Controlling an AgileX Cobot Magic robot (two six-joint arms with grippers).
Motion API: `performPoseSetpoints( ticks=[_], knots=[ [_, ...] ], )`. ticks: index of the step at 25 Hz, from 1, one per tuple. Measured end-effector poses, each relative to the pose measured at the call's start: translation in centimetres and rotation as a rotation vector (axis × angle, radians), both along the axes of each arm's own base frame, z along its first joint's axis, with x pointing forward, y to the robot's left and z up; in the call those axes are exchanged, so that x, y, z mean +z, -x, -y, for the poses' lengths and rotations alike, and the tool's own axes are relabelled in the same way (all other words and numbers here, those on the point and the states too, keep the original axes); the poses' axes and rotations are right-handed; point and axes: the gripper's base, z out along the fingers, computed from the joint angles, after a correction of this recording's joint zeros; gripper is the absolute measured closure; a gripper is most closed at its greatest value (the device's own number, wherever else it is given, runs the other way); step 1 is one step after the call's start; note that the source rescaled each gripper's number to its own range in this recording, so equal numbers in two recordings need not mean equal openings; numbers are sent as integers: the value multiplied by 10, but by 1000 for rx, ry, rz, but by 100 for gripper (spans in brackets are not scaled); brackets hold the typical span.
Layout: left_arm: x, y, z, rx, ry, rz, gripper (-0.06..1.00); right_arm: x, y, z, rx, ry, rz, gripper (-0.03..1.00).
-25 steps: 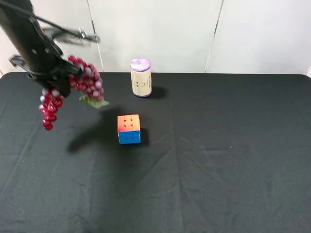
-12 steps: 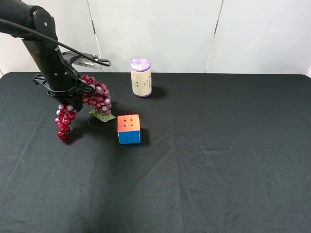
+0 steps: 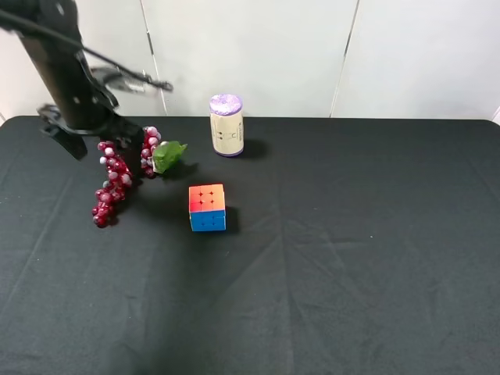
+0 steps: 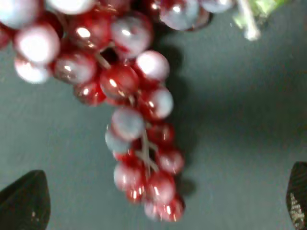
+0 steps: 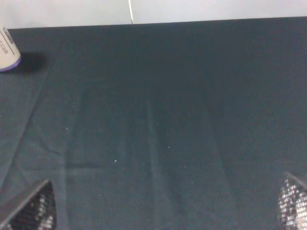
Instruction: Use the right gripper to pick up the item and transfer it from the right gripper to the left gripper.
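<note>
The item, a bunch of dark-red and frosted grapes (image 3: 114,178) with a green leaf (image 3: 167,154), lies on the black cloth at the left, its tail pointing toward the front. My left gripper (image 3: 104,137) hangs just above the bunch's upper end with its jaws wide apart. In the left wrist view the grapes (image 4: 134,96) fill the middle and the left gripper (image 4: 160,201) shows only its two black fingertips (image 4: 26,201) far apart at the picture's corners, touching nothing. My right gripper (image 5: 163,206) is open and empty over bare cloth; it is out of the exterior view.
A multicoloured puzzle cube (image 3: 207,208) sits just right of the grapes. A cream cylinder with a purple lid (image 3: 226,125) stands at the back of the table and shows at the edge of the right wrist view (image 5: 6,51). White wall panels stand behind.
The left gripper brought the hanging grapes down to the cloth and opened. The bunch now lies on the table and the leaf has turned upward.
</note>
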Motion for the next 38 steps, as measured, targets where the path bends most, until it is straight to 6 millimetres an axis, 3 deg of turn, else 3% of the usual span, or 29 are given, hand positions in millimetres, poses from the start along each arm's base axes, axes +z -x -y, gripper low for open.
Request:
performPoseSetpoints(
  ticks=[5,9,16,18,21,26,28,30,34,38],
  knots=[
    [55,18,-5,3,7,25,-5,0,0,0,0,0,0,-3],
    [99,46,-12,3,17,61,-5,0,0,0,0,0,0,-3],
    [179,105,-27,28,88,288,-6,0,0,0,0,0,0,-3],
    [188,128,-33,41,103,328,-6,0,0,0,0,0,0,-3],
    [184,167,-43,48,110,343,-6,0,0,0,0,0,0,-3],
    [148,240,-60,54,130,334,-6,0,0,0,0,0,0,-3],
    [130,283,-71,44,155,404,-6,0,0,0,0,0,0,-3],
    [119,309,-78,40,175,478,-6,0,0,0,0,0,0,-3],
    [99,345,-87,37,224,647,-6,0,0,0,0,0,0,-3],
    [82,367,-93,35,255,758,-6,0,0,0,0,0,-1,-3]
  ],
)
